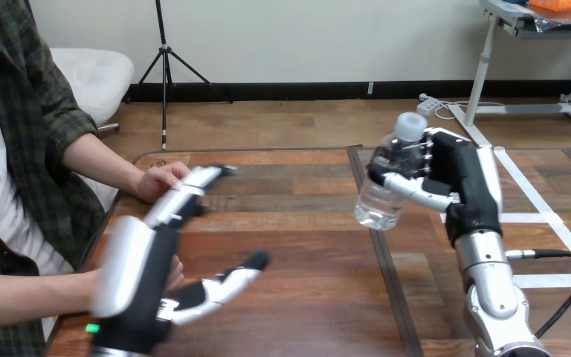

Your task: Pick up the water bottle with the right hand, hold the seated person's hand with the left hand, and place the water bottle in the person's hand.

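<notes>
- The right hand (452, 172) was closed around the water bottle (388, 182). Its fingers wrapped the bottle's middle.
- The water bottle was clear with a white cap. It was held up over the right part of the wooden table (297, 290). It leaned a little, with the cap pointing up and to the right.
- The right arm stood almost straight up from the bottom right corner.
- The left hand (155, 256) was wide open at the left side of the table. Its fingers were straight and pointed away from the robot, and its thumb stuck out to the right. It held nothing.
- The person's far hand (157, 181) rested at the table's left edge, just beside the left hand's fingertips. I could not tell if they touched.
- The person's near hand (173, 273) was low at the left, mostly hidden behind the left hand's palm.
- The water bottle was well apart from both of the person's hands.
</notes>
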Motion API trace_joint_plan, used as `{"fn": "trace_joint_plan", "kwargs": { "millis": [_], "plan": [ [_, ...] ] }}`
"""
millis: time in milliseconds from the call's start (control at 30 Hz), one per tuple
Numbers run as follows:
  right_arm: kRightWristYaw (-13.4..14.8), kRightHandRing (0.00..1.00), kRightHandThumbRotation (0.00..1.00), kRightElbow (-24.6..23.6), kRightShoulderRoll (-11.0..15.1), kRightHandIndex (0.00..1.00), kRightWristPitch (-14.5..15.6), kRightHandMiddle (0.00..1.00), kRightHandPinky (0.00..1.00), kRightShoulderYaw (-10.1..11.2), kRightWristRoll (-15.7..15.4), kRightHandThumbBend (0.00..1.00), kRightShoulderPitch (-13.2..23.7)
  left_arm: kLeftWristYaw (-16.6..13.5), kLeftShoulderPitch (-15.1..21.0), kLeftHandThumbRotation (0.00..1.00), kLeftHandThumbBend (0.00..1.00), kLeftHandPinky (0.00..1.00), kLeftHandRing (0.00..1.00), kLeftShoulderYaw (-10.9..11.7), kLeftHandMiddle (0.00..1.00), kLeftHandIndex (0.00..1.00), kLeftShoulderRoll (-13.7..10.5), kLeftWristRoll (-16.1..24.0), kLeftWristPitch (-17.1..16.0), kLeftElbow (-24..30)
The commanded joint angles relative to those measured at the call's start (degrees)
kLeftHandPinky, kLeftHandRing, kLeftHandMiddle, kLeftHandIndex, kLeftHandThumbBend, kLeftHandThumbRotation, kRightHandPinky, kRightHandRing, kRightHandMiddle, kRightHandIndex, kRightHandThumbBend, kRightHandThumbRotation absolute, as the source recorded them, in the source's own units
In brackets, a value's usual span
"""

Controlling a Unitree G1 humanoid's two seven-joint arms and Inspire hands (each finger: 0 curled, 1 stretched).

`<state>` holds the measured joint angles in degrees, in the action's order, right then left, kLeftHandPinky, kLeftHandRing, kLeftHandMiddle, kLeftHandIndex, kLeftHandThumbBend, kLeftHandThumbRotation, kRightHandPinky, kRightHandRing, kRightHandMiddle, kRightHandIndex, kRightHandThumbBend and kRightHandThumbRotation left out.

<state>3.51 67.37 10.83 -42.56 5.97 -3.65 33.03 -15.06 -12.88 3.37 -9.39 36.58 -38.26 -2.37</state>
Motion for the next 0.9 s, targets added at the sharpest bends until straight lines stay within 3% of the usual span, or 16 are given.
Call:
{"fn": "trace_joint_plan", "kwargs": {
  "millis": [0,200,300,700,867],
  "plan": [
    [0.33,0.4,0.0,-4.53,-0.29,0.49,-2.74,0.47,0.35,-0.67,-0.66,0.77,2.2,-4.01,-0.01,0.02,0.87,0.67,0.83,2.83,0.87,0.83,-1.78,7.11,5.52,6.78],
    [0.63,0.4,0.0,-4.99,-0.5,0.49,-2.52,0.46,0.35,-1.17,-1.08,0.76,2.01,-7.23,-1.04,0.03,0.93,0.66,0.81,4.0,0.84,0.8,-3.31,15.71,13.89,10.54],
    [0.23,0.41,0.0,-5.28,-0.62,0.49,-2.63,0.46,0.35,-1.31,-0.95,0.76,1.85,-7.03,-1.55,0.01,0.95,0.67,0.81,4.25,0.84,0.78,-4.09,18.38,17.93,11.84],
    [0.32,0.41,0.0,-5.93,-0.61,0.49,-3.05,0.46,0.36,-2.06,-1.8,0.74,1.37,-4.31,-2.37,0.0,1.0,0.7,0.78,4.25,0.8,0.75,-7.43,27.28,32.17,13.45],
    [0.12,0.41,0.0,-6.1,-0.76,0.49,-3.46,0.46,0.36,-2.01,-1.91,0.74,1.2,0.14,-2.33,0.0,1.0,0.71,0.78,3.99,0.81,0.75,-8.69,27.81,36.77,13.86]
  ]
}}
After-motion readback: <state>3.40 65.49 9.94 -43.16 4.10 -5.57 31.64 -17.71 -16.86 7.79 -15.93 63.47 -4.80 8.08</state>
